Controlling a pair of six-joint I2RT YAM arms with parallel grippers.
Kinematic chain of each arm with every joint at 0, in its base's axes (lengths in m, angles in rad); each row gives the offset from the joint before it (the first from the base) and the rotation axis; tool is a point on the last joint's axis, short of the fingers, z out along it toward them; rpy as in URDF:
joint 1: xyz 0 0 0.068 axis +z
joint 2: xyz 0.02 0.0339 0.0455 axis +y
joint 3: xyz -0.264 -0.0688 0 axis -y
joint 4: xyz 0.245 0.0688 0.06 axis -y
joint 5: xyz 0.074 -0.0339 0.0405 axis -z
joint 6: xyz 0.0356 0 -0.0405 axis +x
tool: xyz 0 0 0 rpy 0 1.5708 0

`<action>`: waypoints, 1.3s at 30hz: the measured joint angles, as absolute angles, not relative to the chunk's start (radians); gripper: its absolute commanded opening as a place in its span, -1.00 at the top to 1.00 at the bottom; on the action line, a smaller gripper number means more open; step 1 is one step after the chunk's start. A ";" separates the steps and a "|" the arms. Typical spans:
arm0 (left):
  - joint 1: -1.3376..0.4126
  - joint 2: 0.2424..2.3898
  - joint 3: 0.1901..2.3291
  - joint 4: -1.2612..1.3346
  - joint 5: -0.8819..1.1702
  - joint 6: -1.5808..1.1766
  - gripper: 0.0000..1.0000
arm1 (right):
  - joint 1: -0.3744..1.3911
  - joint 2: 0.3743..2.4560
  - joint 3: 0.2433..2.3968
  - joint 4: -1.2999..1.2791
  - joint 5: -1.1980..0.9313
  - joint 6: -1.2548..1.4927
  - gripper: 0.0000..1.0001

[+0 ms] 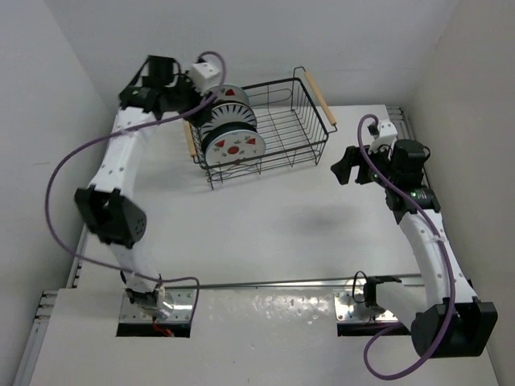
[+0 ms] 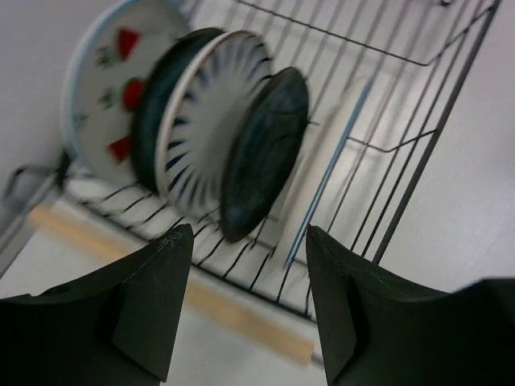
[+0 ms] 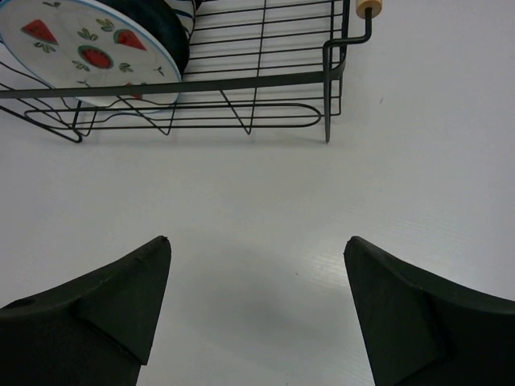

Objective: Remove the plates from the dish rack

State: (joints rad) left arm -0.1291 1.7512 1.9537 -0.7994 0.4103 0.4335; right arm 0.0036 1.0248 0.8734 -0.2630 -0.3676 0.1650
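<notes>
The black wire dish rack (image 1: 283,121) stands at the back of the table, with several plates (image 1: 232,133) on edge in its left half. The left wrist view shows a white fruit-patterned plate (image 2: 113,88), a striped plate (image 2: 211,121) and a dark blue plate (image 2: 265,153) in the rack (image 2: 402,121). My left gripper (image 2: 249,241) hovers open just outside the rack's left wooden handle (image 2: 209,301), holding nothing; from above it (image 1: 195,108) sits by the plates. My right gripper (image 1: 346,165) is open over bare table right of the rack, and in its own view (image 3: 257,245) faces bare table, the fruit plate (image 3: 88,48) off at the top left.
The rack's right wooden handle (image 1: 320,95) lies near the back wall. White walls close in on the left and the right. The rack's right half (image 3: 265,48) holds no plates. A metal rail (image 1: 282,283) runs across the near table edge by the arm bases.
</notes>
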 measured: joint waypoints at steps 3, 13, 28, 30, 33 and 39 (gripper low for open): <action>-0.192 1.939 2.091 -0.885 0.470 0.447 -0.44 | 0.008 1.022 0.862 -0.265 -0.371 0.174 -0.72; -0.243 2.040 2.026 -0.828 0.429 0.433 -0.49 | 0.051 1.015 0.817 -0.296 -0.369 0.192 -0.66; -0.293 2.040 2.020 -0.802 0.385 0.450 0.35 | 0.102 1.019 0.797 -0.311 -0.341 0.210 -0.65; -0.297 2.040 2.015 -0.797 0.377 0.461 0.37 | 0.109 1.023 0.797 -0.311 -0.340 0.210 -0.64; -0.302 2.040 2.003 -0.781 0.360 0.474 0.38 | 0.117 1.024 0.797 -0.312 -0.338 0.210 -0.64; -0.316 2.037 1.976 -0.756 0.315 0.490 0.40 | 0.121 1.022 0.789 -0.314 -0.324 0.210 -0.64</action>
State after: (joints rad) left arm -0.3161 2.0365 1.9759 -0.7563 0.3153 0.4904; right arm 0.1207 1.0222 0.7895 -0.3141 -0.3237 0.2100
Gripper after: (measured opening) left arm 0.321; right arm 0.821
